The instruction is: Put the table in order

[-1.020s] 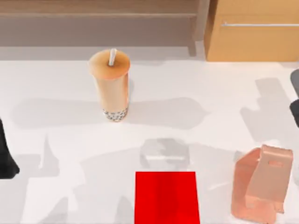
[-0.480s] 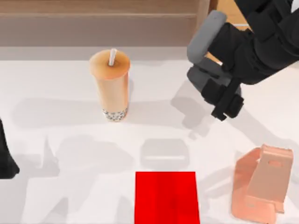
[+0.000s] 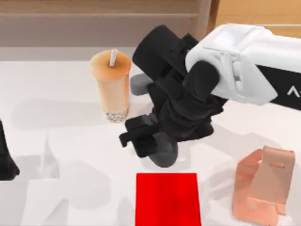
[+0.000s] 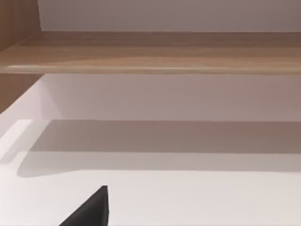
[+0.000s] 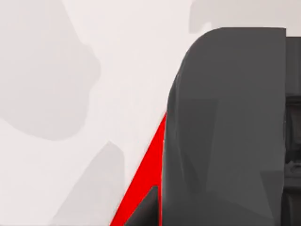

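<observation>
The white worktop [image 3: 61, 94] spreads across the whole top view, from the near edge to the wooden shelving at the far side. At its near edge, at the middle, lies a red mat [image 3: 168, 199], flat and square to the edge. To the right of the mat, well apart from it, a pink stand [image 3: 264, 186] sits near the right edge, its sloped back tilted. At the left edge, near side, a dark part of the left arm [image 3: 5, 160] is parked; its wrist view looks across bare white worktop to a wooden shelf [image 4: 150, 59] at the far side, with one dark fingertip [image 4: 91, 209] low in the frame, and I cannot tell how far that claw is open. Just beyond the mat's far edge hangs the right claw [image 3: 146, 139], at the end of a black wrist that reaches in from the white right arm [image 3: 244, 61] on the far right. It points toward the left and near side; whether its fingers are parted or hold anything I cannot tell. The right wrist view shows a grey shape [image 5: 221, 132] close up over white worktop, with a red sliver of mat beside it. Farther back and left of the claw a milk tea cup [image 3: 111, 87] stands upright with a white straw [image 3: 113, 57]. At the far right corner stands a wooden cabinet [image 3: 221, 42].
</observation>
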